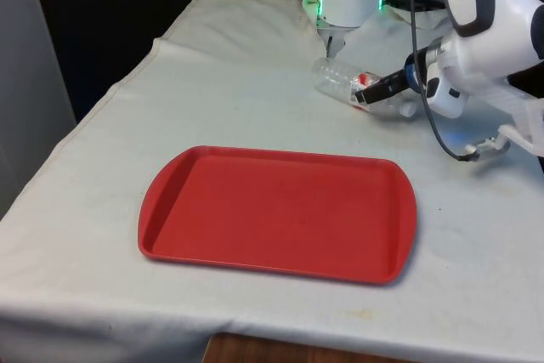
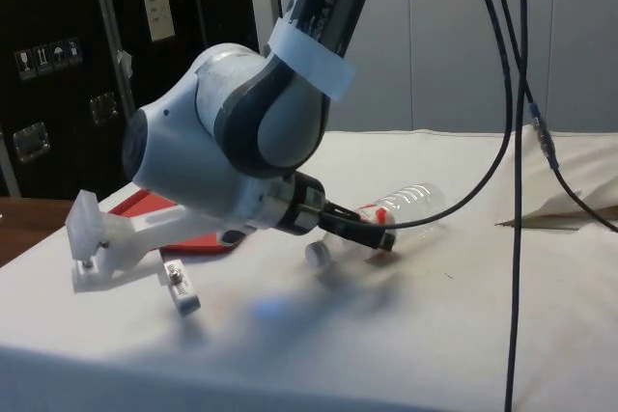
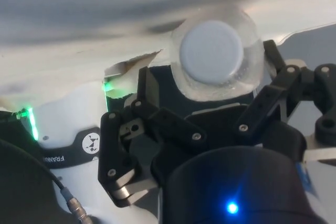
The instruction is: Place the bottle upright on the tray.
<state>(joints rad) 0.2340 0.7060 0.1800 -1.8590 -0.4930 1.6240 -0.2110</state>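
You cannot see the bottle (image 1: 340,78) whole: in the front view the fingers (image 1: 367,96) cover part of its middle, and in the side view its lower flank is hidden behind them. In the side view the arm hides most of the red tray (image 2: 145,207), leaving a corner. In the wrist view the bottle's body is hidden behind its own cap (image 3: 211,52).

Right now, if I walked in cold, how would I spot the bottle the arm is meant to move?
Start at the red tray on the white cloth, then look past it toward the far end of the table, on the front view's right. There the bottle lies on its side at the gripper. It is clear ribbed plastic with a red label and a pale cap.
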